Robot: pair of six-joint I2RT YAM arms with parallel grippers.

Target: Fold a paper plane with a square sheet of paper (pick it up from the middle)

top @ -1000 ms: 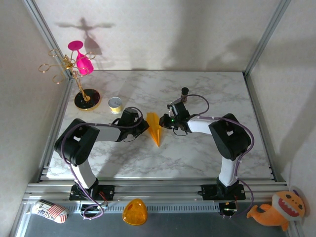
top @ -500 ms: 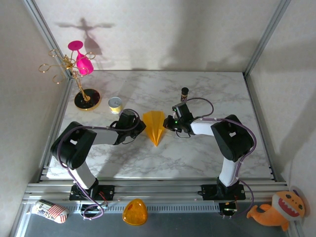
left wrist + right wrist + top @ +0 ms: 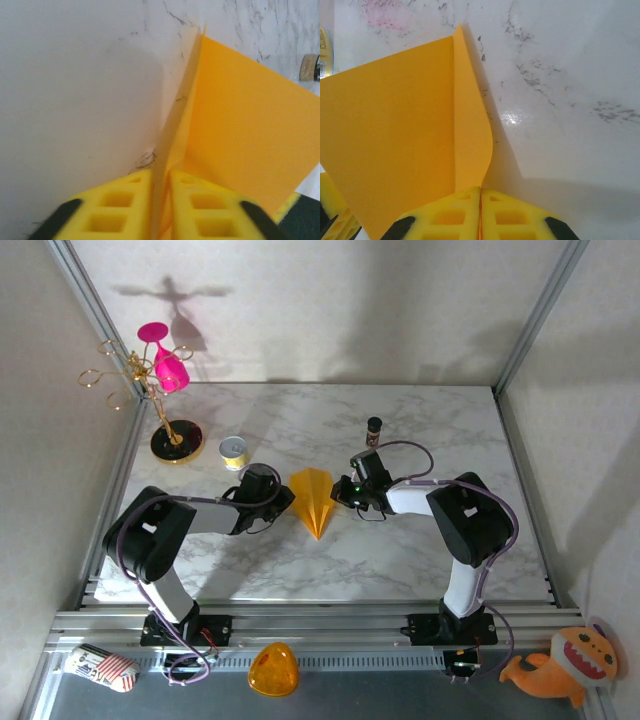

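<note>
The paper [image 3: 313,498] sits in the middle of the bench [image 3: 420,550], creased into a wedge with its point toward the arms and its broad end away from them. Each arm reaches in low from its own side. The right hand [image 3: 480,190] is pressed together on the edge of the right flap, which curls up off the bench into its fingers. The left hand [image 3: 161,172] has the left flap standing upright in the narrow slot between its fingers. I can't tell whether it is pinching the flap or only sitting loosely around it.

To my eye the step is shaping the two side flaps about the centre crease. Doing it well means treating both sides alike, with the same height and the same pull, so the crease stays straight and the point doesn't swing. Paper this thin will likely buckle or tear at the fold if one hand drags sideways, so small, slow moves outward and down suit it. If the left hand is letting go, the right should hold firm so the wedge doesn't slide. The flap ought to be laid flat before release rather than left to spring.
</note>
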